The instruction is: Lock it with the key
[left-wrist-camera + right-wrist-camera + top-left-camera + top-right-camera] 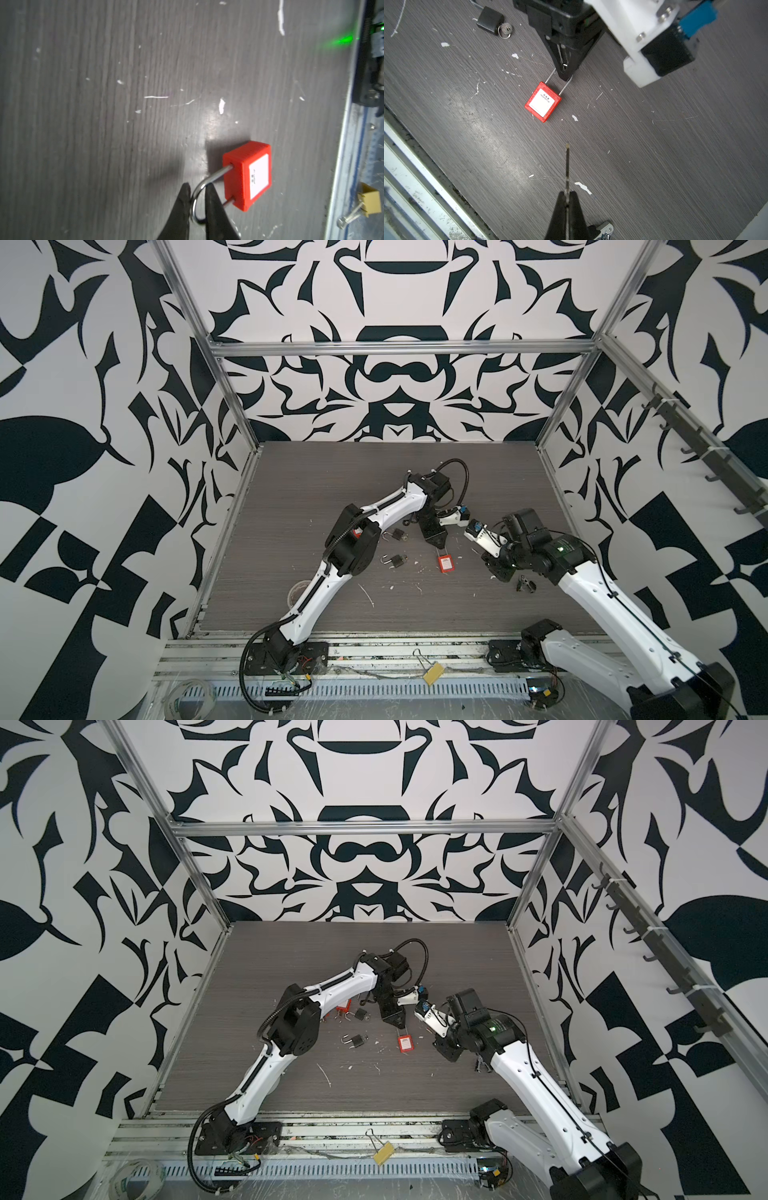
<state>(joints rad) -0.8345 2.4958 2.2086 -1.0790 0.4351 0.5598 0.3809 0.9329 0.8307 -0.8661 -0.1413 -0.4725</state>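
Observation:
A red padlock [445, 563] [406, 1044] [543, 101] with a white label lies on the grey table, its steel shackle [216, 175] pointing at my left gripper [437, 546] [198, 186]. The left jaws stand a little apart, one on each side of the shackle's bend, with a gap wider than the wire. My right gripper [498, 572] [566, 194] is shut on a thin key [567, 166]. The key's blade sticks out past the fingertips and points toward the padlock's body from a short distance away.
Two black padlocks [400, 535] [395, 560] lie left of the red one, one with a key ring [504, 30]. More red padlocks [343, 1009] sit under the left arm. A metal key bunch [524, 584] lies by the right arm, and a yellow binder clip [432, 672] on the front rail.

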